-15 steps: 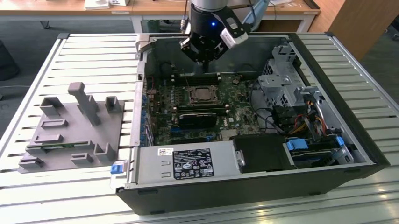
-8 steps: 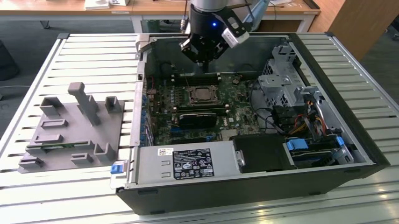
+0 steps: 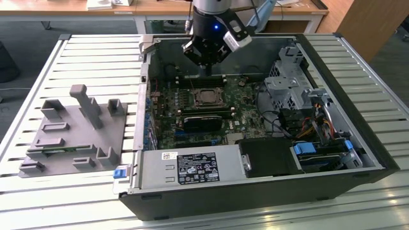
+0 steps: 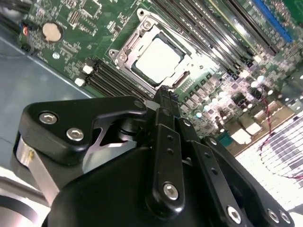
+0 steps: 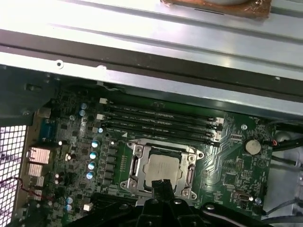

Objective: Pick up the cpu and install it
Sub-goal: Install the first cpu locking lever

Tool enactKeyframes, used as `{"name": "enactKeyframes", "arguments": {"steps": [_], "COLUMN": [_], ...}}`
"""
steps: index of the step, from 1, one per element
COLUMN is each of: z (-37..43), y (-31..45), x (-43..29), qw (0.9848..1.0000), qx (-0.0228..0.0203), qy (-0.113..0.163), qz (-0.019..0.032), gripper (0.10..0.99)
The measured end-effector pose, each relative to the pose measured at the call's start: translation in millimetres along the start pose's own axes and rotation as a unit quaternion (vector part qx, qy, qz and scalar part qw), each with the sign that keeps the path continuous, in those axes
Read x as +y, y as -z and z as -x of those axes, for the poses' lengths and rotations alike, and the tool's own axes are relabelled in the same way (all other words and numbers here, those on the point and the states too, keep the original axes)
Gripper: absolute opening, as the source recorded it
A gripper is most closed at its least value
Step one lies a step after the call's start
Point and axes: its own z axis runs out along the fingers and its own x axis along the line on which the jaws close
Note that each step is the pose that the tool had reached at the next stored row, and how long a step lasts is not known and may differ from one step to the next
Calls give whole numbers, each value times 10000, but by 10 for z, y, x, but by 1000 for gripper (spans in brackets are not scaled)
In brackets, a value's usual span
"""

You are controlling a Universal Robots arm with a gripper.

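Open computer case [image 3: 255,124], cpu [image 4: 157,60] seated in socket [image 4: 156,64], gripper [image 3: 206,62] above.

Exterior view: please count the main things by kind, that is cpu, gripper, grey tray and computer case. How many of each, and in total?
cpu: 1
gripper: 1
tray: 1
case: 1
Total: 4

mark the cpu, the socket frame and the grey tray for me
cpu [image 5: 161,166]: first wrist view, middle of its silvery top.
socket frame [image 4: 124,56]: second wrist view, metal corner by a screw.
grey tray [image 3: 67,143]: exterior view, bare flat part of its base.
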Motion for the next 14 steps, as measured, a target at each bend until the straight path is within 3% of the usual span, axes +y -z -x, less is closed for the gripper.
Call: {"name": "enactKeyframes", "arguments": {"steps": [9,14], "z": [-12,-57], "y": [-7,-10], "x": [-78,-75], "qw": [10000,10000], "qx": [1,1], "qy": [-17,-16], "qz": [-1,-1], "gripper": [106,106]}}
